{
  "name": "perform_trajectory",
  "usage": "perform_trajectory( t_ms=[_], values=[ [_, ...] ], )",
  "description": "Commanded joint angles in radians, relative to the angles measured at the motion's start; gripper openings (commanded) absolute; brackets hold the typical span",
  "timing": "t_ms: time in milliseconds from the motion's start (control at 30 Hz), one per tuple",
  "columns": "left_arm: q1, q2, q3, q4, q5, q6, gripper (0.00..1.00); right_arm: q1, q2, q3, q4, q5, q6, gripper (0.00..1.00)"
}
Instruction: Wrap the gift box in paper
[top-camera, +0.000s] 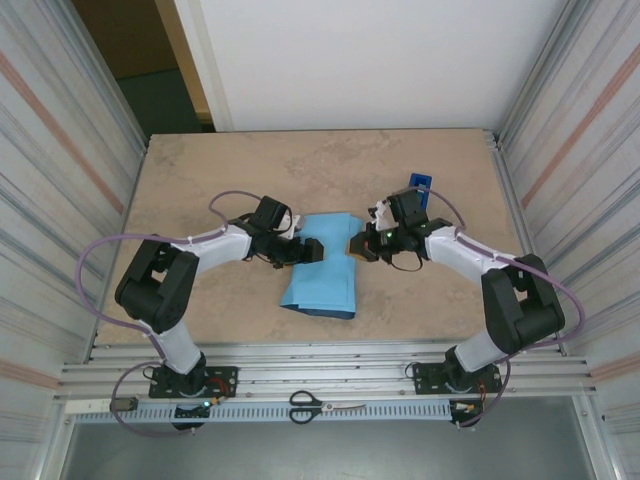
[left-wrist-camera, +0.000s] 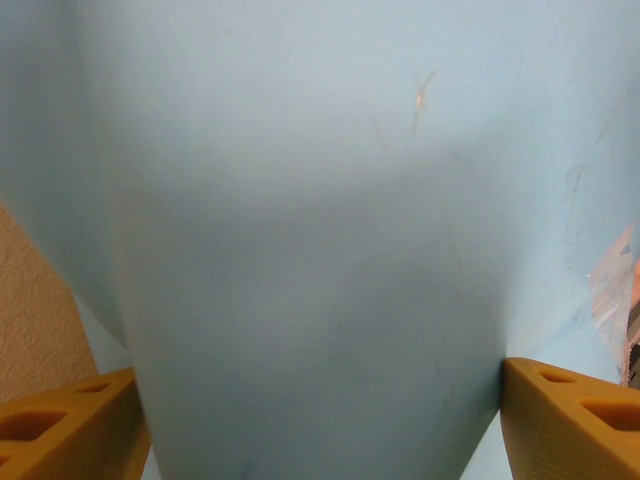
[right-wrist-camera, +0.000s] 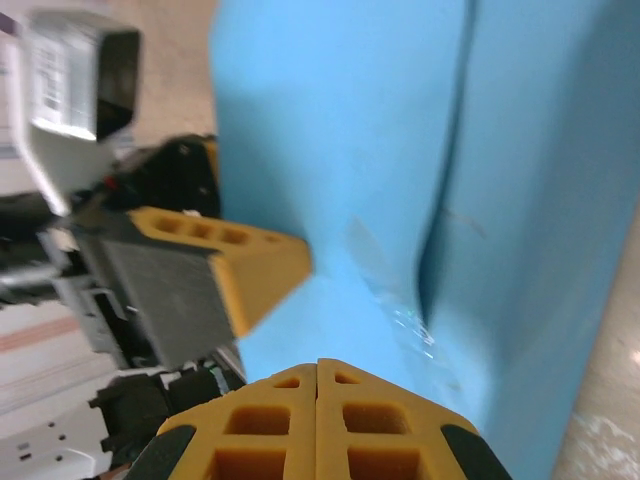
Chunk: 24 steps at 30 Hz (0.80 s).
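**Both end effectors at the blue paper, mid-bench**

The beige marbled bench (top-camera: 200, 180) carries a large thin sheet of sky-blue paper (top-camera: 322, 262) at its middle, between the two arms. The far part of the paper is folded up into a blocky bundle. The near part lies flat and points toward the arm bases.

The left end effector (top-camera: 310, 250) sits at the bundle's left side. In the left wrist view its yellow fingers (left-wrist-camera: 565, 420) stand wide apart, and the paper-covered bulk fills the gap between them. Each finger touches the paper, so it grips the bundle across its width.

The right end effector (top-camera: 358, 245) sits at the bundle's right edge. In the right wrist view its two yellow fingertips are pressed together, closed, with nothing seen between them. The tips are right at the paper, though contact cannot be told. Just beyond them the paper shows a crease and a small shiny clear strip (right-wrist-camera: 395, 300). One left finger also shows there, against the paper.

A narrow dark-blue tape dispenser (top-camera: 418, 182) stands on the bench behind the right end effector, apart from the paper. Black-handled scissors (top-camera: 322, 405) lie on the metal rail (top-camera: 560, 385) between the arm bases.
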Motion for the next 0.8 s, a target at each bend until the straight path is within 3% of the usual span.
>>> perform_trajectory(
  t_ms=[0, 233, 500, 767],
  values=[
    [-0.034, 0.126, -0.070, -0.133, -0.121, 0.023, 0.84, -0.002, 0.049, 0.030, 0.004, 0.005, 0.010, 0.00],
    [-0.034, 0.125, -0.066, -0.132, -0.117, 0.023, 0.84, -0.010, 0.144, -0.039, 0.022, 0.037, 0.024, 0.00],
    [-0.034, 0.121, -0.068, -0.133, -0.119, 0.022, 0.84, -0.010, 0.017, 0.018, -0.055, 0.041, -0.006, 0.02],
    [-0.034, 0.114, -0.063, -0.133, -0.113, 0.021, 0.84, 0.028, 0.010, -0.110, 0.011, 0.030, 0.029, 0.00]
  ],
)
